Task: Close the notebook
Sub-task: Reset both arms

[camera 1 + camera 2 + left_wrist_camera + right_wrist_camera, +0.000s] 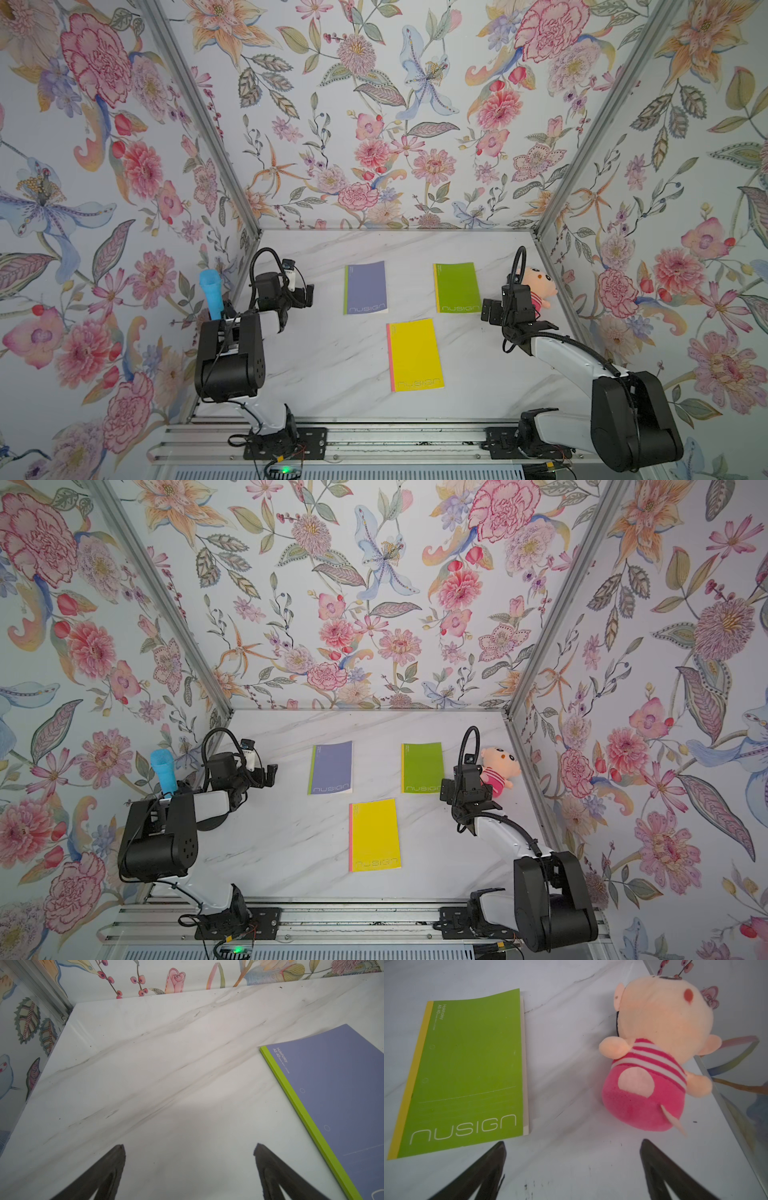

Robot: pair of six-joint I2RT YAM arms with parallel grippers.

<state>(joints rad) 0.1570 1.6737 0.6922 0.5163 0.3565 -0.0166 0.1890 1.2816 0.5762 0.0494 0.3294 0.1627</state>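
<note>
three notebooks are lying flat on the marble counter [332,374], all with front covers facing up. the yellow notebook [413,355] is sitting nearest the arm bases, and the rest is being placed from it.

the green notebook [456,286] is lying beyond the yellow notebook and off to its right, close to it. in the right wrist view the green notebook [467,1076] is lying closed, its cover resting over the pages, with a pale strip of page edges peeking out along the open side and a yellow band running down the spine.

the purple notebook [365,286] is lying beyond the yellow notebook and slightly to its left, also closed, with a green band showing along its spine.

a plush doll [538,284] in pink stripes is lying farther right of the yellow notebook than the green one, close to the side wall.

the right hand [572,1145] is hovering over bare counter between the green notebook and the doll, its fingers [492,1159] spreading wide and gripping nothing.

the left hand [189,1147] is hanging far to the left of the yellow notebook, near the purple one's spine side, fingers likewise spread apart and empty.
</note>
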